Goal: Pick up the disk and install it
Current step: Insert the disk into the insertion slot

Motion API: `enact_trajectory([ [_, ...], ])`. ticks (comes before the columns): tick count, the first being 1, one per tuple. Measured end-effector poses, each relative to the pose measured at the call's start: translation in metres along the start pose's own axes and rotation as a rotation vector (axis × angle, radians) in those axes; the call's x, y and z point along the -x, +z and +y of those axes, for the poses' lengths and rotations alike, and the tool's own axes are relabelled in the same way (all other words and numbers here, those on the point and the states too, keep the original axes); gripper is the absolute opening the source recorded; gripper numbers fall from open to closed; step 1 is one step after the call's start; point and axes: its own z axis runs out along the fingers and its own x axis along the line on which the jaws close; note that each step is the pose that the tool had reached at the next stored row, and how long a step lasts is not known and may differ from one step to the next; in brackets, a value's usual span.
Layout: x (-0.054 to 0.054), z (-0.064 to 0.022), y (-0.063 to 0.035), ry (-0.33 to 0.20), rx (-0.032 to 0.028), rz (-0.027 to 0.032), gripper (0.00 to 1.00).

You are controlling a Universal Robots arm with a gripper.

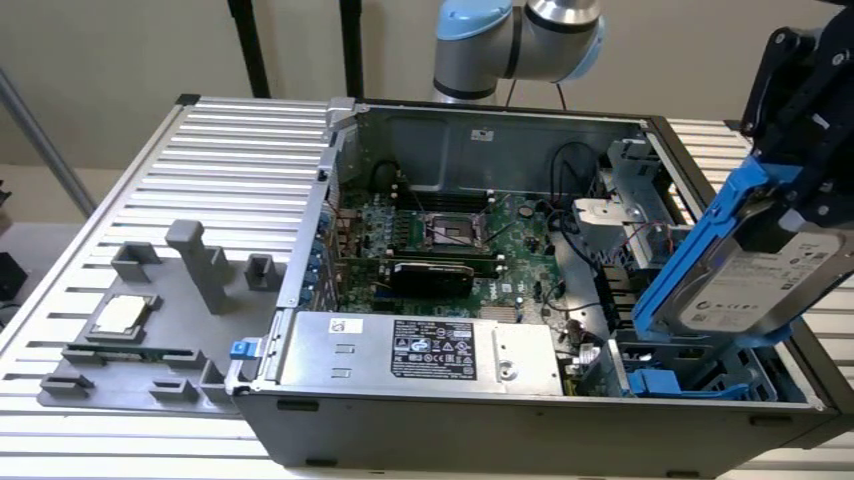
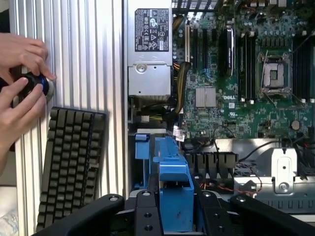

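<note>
- Exterior view: the black tool [image 1: 801,200] is clamped on the disk [image 1: 754,285], its fingers pressing the blue rails on either side.
- The disk hangs tilted, with its white label face turned toward the camera. One blue rail [image 1: 694,250] slopes down toward the exterior view's left.
- It is held over the corner of the open computer case [image 1: 534,425] at the exterior view's right. This is just above a blue drive bay [image 1: 667,382], and the disk is not seated in it.
- The tool's outer side is cut off by the picture's edge, and its fingertips are hard to tell from the dark body. The disk's upper end is hidden behind the tool.
- The arm [image 1: 521,40] rises behind the case, its upper part out of frame.
- Inside the case lie the motherboard [image 1: 441,235] and a silver power supply [image 1: 420,350].
- On the ribbed desk [image 1: 240,150], well apart from the tool, a square chip [image 1: 118,315] rests on a grey fixture [image 1: 147,375].
- Wrist view: the tool [image 2: 176,211] has two black fingers [image 2: 147,214] closed against the blue edge of the disk [image 2: 174,189], which stands between them.
- The label face is hidden, and the part within the tool is cut off.
- Beyond the disk lie the power supply [image 2: 150,49] and motherboard [image 2: 236,73].
- On the desk [image 2: 88,59] beside the case sits a keyboard [image 2: 71,167], and a person's hands [image 2: 19,88] hold a round knob [image 2: 34,83].
</note>
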Motion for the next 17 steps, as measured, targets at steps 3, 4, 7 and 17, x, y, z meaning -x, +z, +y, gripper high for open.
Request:
enact_trajectory([
  [3, 0.000, -0.0002, 0.0056, 0.000, 0.0000, 0.0000, 0.00],
  [4, 0.000, -0.0003, 0.0074, 0.000, 0.0000, 0.0000, 0.00],
  [7, 0.000, -0.0011, 0.0118, 0.000, -0.0001, 0.0001, 0.00],
  [17, -0.002, -0.0022, 0.0197, 0.000, -0.0001, 0.0017, 0.00],
])
